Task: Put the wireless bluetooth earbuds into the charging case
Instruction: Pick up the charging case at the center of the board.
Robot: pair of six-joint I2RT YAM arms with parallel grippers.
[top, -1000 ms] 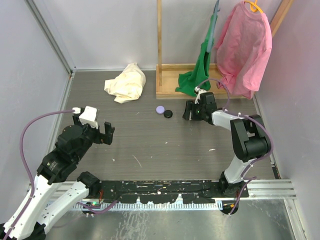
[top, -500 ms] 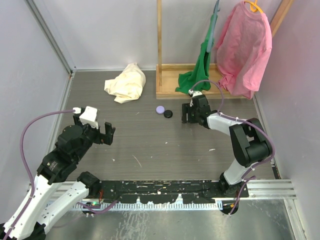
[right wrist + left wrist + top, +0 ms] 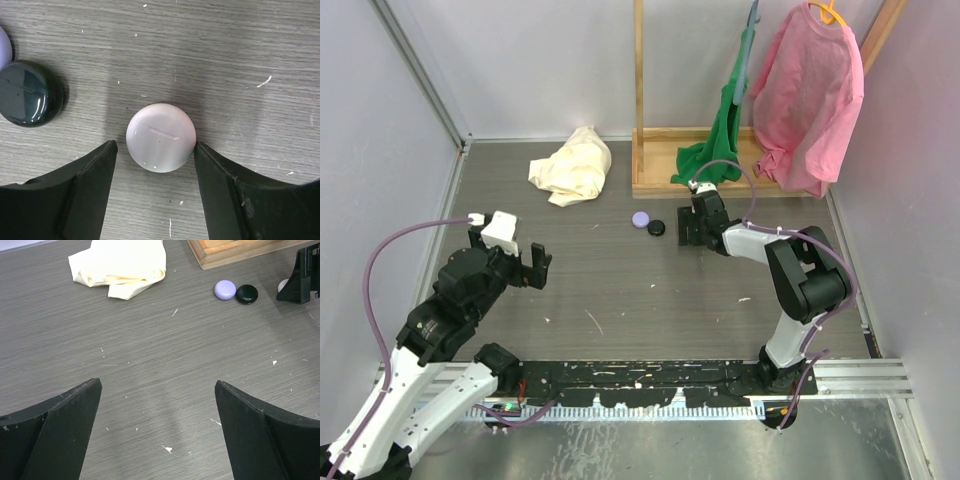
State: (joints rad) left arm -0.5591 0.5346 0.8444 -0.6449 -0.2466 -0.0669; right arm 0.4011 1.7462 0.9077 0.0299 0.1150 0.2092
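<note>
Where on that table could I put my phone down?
The wide bare stretch between the left fingers and the right arm, nearer than the purple disc and black disc. Crowded by the wooden rack, where the right fingers flank a white disc.

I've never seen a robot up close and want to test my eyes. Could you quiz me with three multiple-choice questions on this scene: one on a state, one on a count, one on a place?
1. The left gripper is:
A. open and empty
B. shut tight
C. shut on a case

2. How many small round cases lie on the table?
A. two
B. three
C. five

3. The white round case lies:
A. under the left gripper
B. between the right gripper's fingers
C. stacked on another case

Answers:
1 A: its jaws stand wide apart with only bare table between them.
2 B: a lilac case, a black case and the white one.
3 B: the right wrist view shows a finger on each side of it.
</note>
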